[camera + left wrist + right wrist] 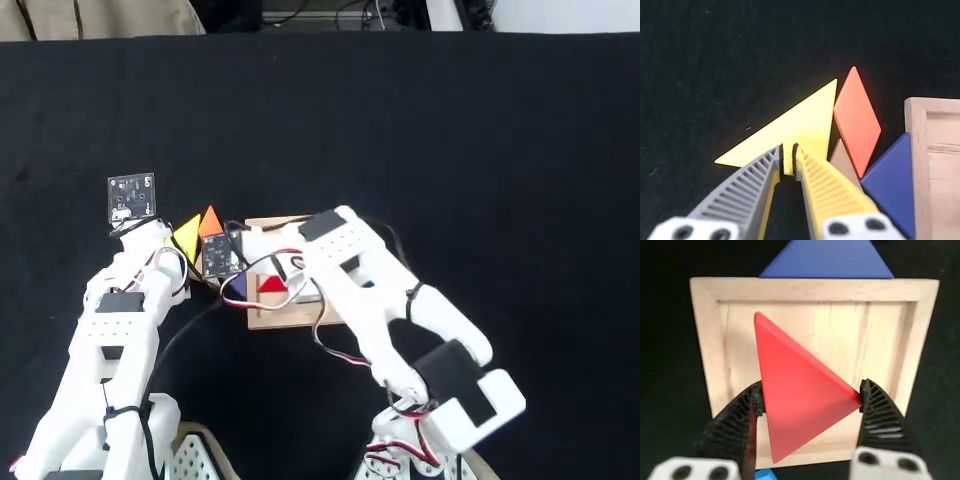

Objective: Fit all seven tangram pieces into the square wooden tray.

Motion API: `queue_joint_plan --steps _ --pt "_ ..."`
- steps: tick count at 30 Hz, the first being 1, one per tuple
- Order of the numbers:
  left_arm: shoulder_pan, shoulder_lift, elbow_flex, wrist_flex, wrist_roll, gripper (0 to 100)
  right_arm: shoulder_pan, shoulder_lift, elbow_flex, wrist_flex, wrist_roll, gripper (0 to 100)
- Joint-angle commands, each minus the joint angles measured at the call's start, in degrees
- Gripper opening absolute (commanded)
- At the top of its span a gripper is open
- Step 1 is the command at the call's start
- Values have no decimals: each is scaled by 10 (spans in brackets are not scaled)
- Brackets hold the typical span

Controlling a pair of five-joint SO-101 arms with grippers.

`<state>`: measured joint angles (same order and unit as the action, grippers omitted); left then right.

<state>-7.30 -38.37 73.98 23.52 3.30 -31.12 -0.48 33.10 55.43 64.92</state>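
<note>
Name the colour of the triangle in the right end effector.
Red; the triangle shows best in the right wrist view.

From my station I see the left arm (112,335) stretched forward with its wrist pointing down. The left gripper (788,151) has its two jaws almost together, with only a thin slit between them. The right arm (385,310) is folded at the elbow and leans inward. The right gripper (811,390) clamps the red triangle (790,365) by two opposite edges.
</note>
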Motion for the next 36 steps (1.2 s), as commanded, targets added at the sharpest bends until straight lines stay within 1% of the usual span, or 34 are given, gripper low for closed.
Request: queue_joint_plan --steps 1,10,19,21,25,27,34,36 --pt "-3 -7 -7 -10 5 65 3 9 -37 -9 6 198" --pt "-2 -7 -7 -10 5 65 2 46 -56 -10 6 198" --pt "-2 -7 -7 -10 5 65 2 50 -46 4 5 207" --pt "-2 -7 -7 -10 5 65 1 50 -44 7 4 243" --pt "-2 -7 -7 -10 5 65 4 50 -42 7 2 362" --pt "-2 -7 -7 -10 5 65 4 50 -42 17 -4 398" --pt "-2 -7 -7 -10 5 65 4 44 -48 47 -4 406" --pt "-1 -7 -7 -10 5 65 20 40 -70 48 -7 384"
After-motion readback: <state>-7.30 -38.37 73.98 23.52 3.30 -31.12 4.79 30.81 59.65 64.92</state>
